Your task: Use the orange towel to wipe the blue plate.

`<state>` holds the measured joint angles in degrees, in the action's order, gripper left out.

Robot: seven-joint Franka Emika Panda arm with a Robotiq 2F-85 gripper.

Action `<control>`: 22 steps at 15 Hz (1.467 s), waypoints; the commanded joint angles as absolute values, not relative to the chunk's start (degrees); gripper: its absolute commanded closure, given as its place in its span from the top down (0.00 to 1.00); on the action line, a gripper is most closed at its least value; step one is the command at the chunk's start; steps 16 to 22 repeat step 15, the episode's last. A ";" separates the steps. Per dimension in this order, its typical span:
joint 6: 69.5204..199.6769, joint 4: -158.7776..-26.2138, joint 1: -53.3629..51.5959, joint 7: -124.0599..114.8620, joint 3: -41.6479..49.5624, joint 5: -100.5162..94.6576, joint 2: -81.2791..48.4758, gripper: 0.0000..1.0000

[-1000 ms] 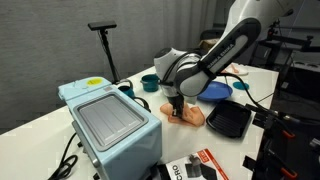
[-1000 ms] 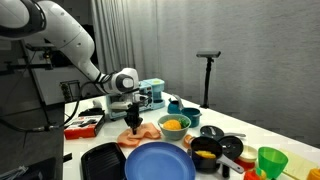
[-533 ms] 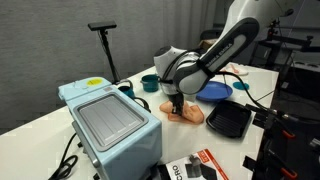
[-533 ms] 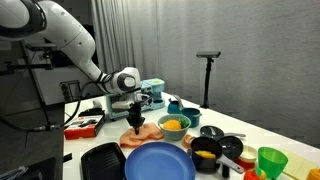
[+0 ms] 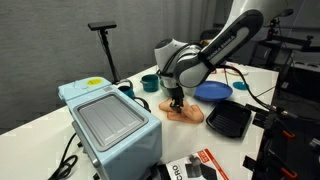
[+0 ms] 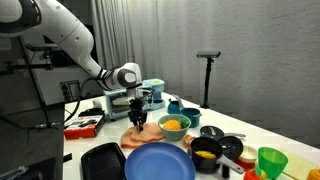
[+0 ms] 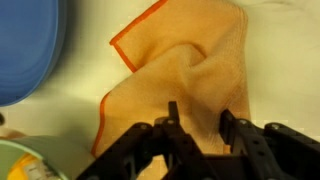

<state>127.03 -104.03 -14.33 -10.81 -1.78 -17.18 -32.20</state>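
Note:
The orange towel (image 5: 188, 113) lies bunched on the white table, next to the blue plate (image 5: 212, 91). Both also show in the other exterior view, the towel (image 6: 143, 137) behind the plate (image 6: 158, 162). My gripper (image 5: 176, 99) (image 6: 138, 117) points down just over the towel. In the wrist view the fingers (image 7: 200, 115) stand open around a raised fold of the towel (image 7: 190, 70), which peaks up between them. The plate's edge (image 7: 25, 45) is at the left of that view.
A light blue appliance (image 5: 110, 120) stands in front. A black tray (image 5: 228, 120) (image 6: 100, 160) sits beside the plate. A light green bowl (image 6: 173, 124), a teal cup (image 5: 149, 83), a green cup (image 6: 270, 160) and other dishes crowd the table. A black stand (image 5: 105, 45) rises behind.
My gripper has risen slightly from the towel's level, and the towel stays on the table. The plate has not moved.

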 commanded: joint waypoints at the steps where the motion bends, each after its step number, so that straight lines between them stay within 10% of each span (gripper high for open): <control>1: 123.93 -105.45 -13.93 -14.15 -1.11 -15.42 -27.74 0.75; 5: 119.45 -105.34 -12.12 -19.58 -0.18 -11.41 -23.69 1.00; 22: 116.75 -106.16 -7.18 -26.77 3.17 -9.40 -19.54 1.00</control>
